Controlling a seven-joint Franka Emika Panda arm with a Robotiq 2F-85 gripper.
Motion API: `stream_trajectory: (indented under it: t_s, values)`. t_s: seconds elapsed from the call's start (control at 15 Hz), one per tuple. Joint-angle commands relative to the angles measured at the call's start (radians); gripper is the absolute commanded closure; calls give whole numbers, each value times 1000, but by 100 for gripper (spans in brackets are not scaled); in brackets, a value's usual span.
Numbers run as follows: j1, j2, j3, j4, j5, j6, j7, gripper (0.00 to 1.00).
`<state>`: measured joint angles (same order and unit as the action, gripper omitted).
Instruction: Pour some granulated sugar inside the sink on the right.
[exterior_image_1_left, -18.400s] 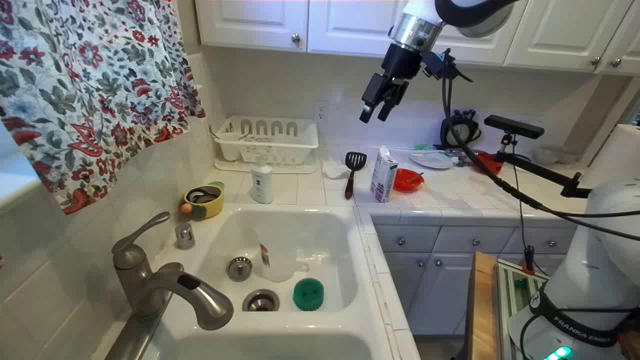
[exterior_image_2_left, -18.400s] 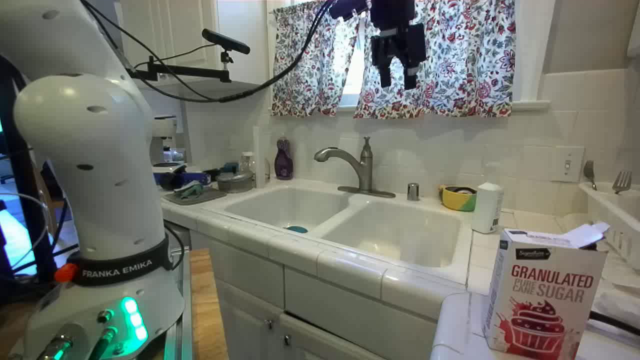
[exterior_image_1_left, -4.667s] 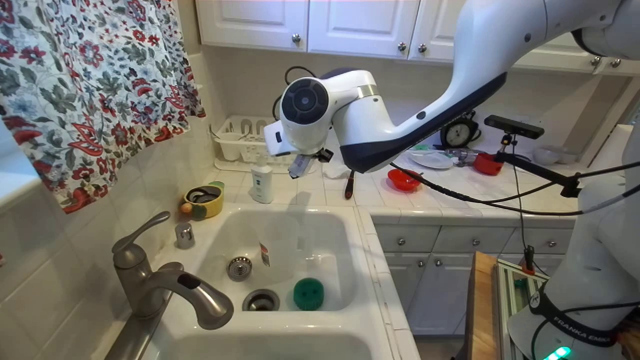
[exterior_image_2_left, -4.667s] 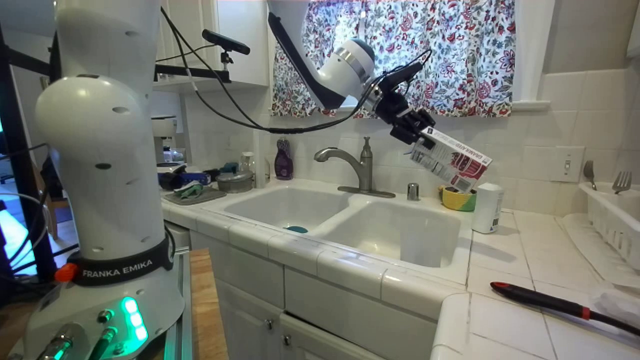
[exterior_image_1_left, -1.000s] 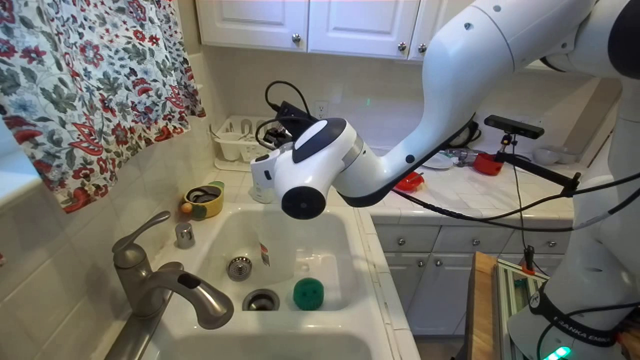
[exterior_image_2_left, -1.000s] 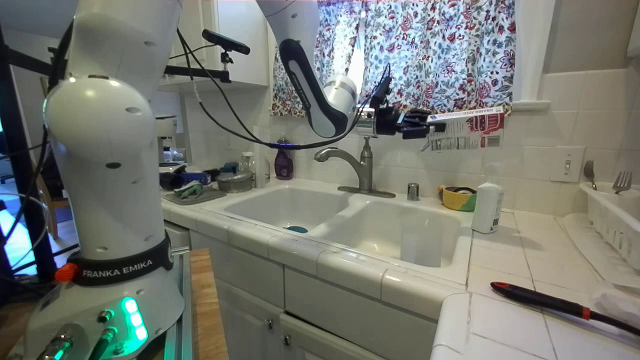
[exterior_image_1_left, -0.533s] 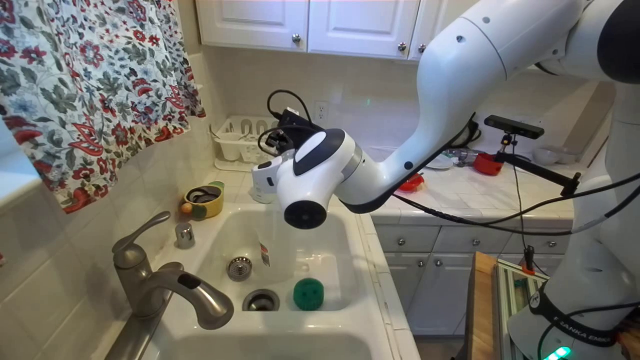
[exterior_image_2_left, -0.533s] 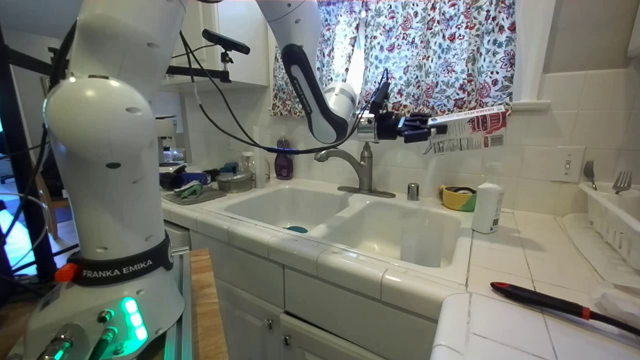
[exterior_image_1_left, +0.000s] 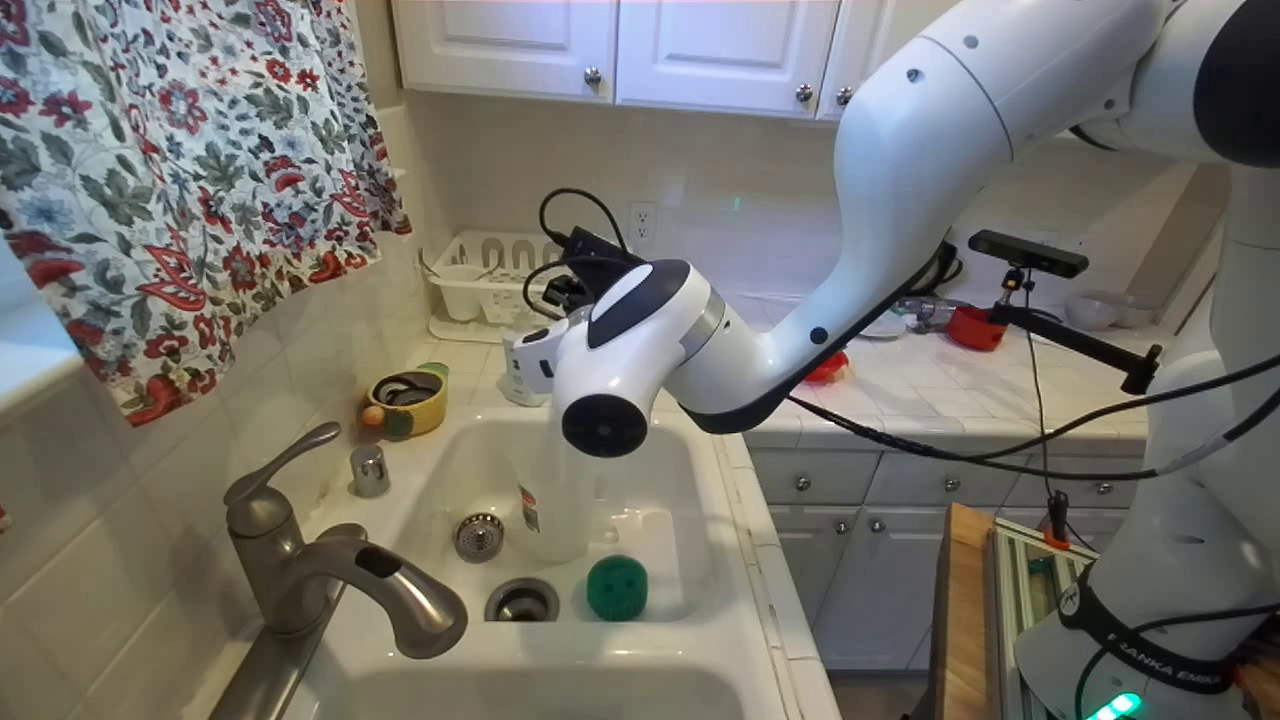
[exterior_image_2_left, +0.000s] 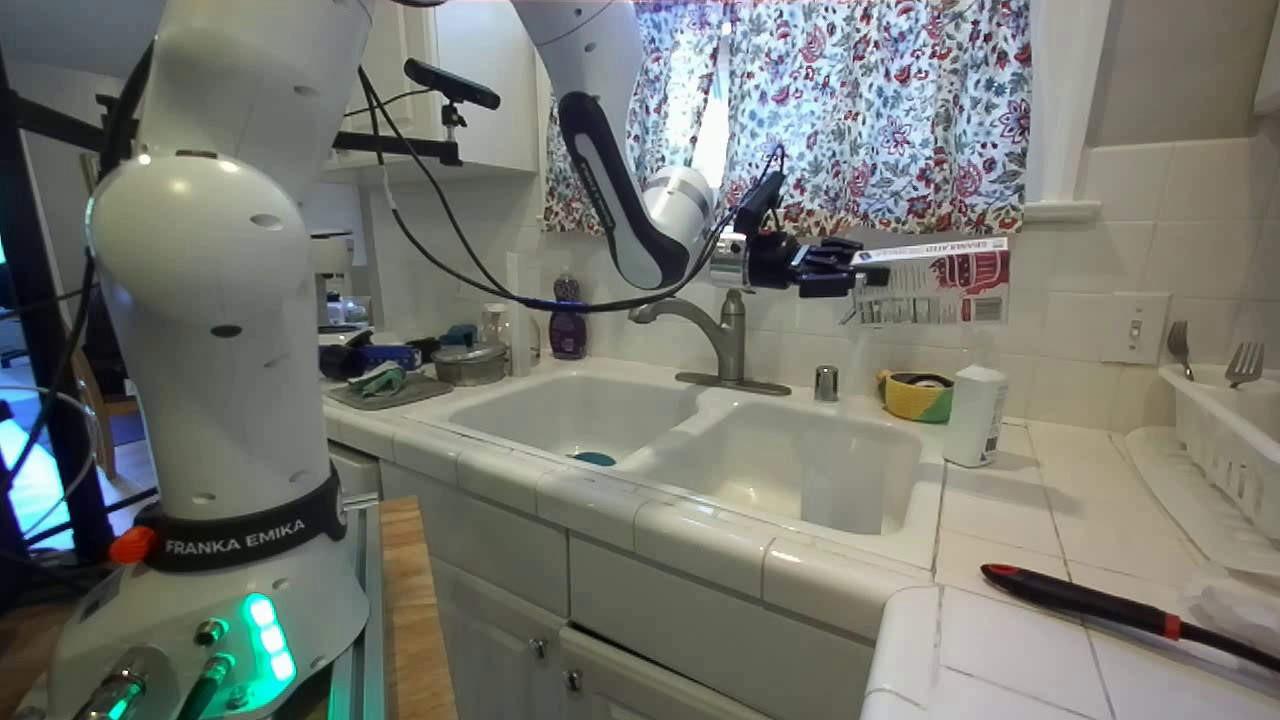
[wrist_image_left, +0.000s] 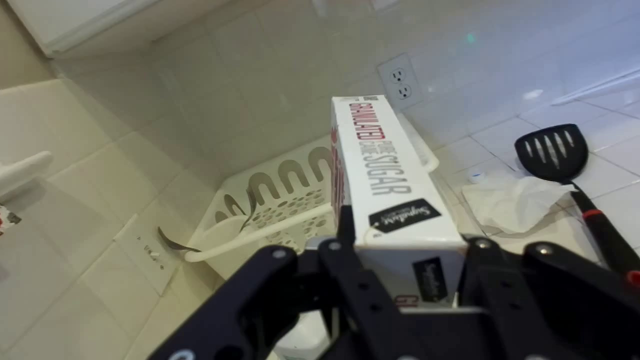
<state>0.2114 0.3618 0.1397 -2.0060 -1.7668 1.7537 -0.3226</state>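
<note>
Black jaws grip a white cardboard granulated sugar box (wrist_image_left: 385, 175) with red and grey lettering, pressing on both sides near one end. The box is held on its side, nearly level, in mid-air, higher than the rim of a white porcelain double sink (exterior_image_2_left: 668, 438); whether it is squarely over the right basin (exterior_image_2_left: 770, 440), I cannot tell. In that basin sits a round green scrubber (exterior_image_1_left: 617, 588) beside a metal drain (exterior_image_1_left: 521, 606). A grey metal faucet (exterior_image_2_left: 735, 340) rises at the sink's back edge. The white tiled counter (exterior_image_2_left: 1035, 480) carries a white plastic bottle (exterior_image_2_left: 975, 418) and a black slotted spatula (wrist_image_left: 584, 201) with red trim.
</note>
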Motion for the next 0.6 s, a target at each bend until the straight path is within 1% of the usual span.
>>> stream_trajectory:
  t_s: [0.0, 0.33, 0.53]
  values:
    - [-21, 1, 25, 48, 151, 5, -76, 91]
    - [-36, 1, 41, 98, 382, 11, -122, 91]
    - [-43, 0, 44, 127, 501, 14, -136, 91]
